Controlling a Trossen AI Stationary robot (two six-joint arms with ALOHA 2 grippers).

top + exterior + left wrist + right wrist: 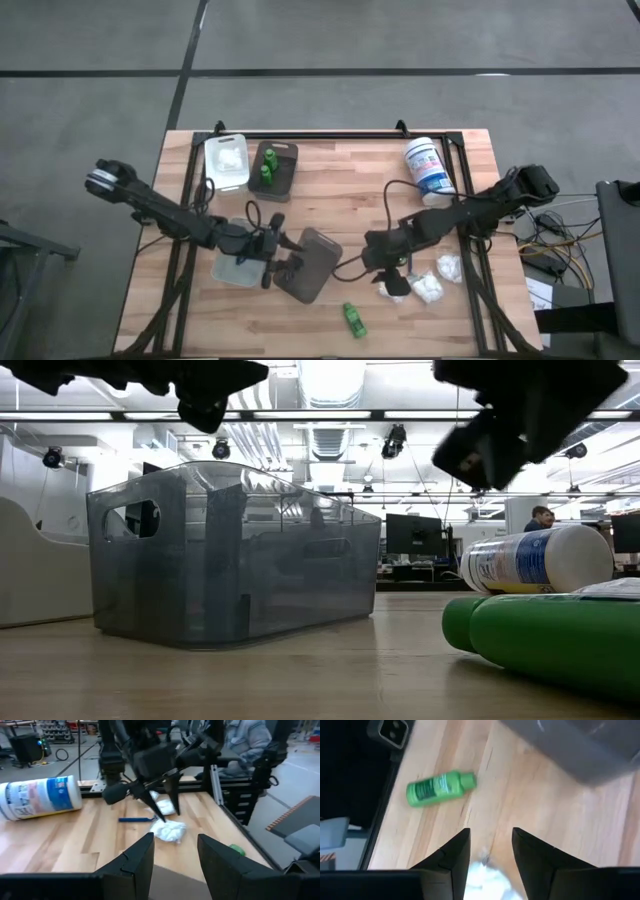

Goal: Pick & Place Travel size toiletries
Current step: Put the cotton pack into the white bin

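Observation:
My right gripper is open and points slantwise down over a small white packet near the table's near right. Two more white packets lie beside it. A slim blue stick lies just beyond, and a green bottle lies on its side near the front edge. My left gripper is open, level and holds nothing. It hovers over the left end of a grey tray. At the back left, a white tray holds white packets and a dark tray holds green bottles. My right gripper has its fingertips a little way above the white packet, coming slantwise from above. The packet lies on the table. The fingers do not touch it.
A large white tub with a blue label lies on its side at the back right. A clear tray sits left of the grey one under my left arm. Bare wood lies along the front left and centre back.

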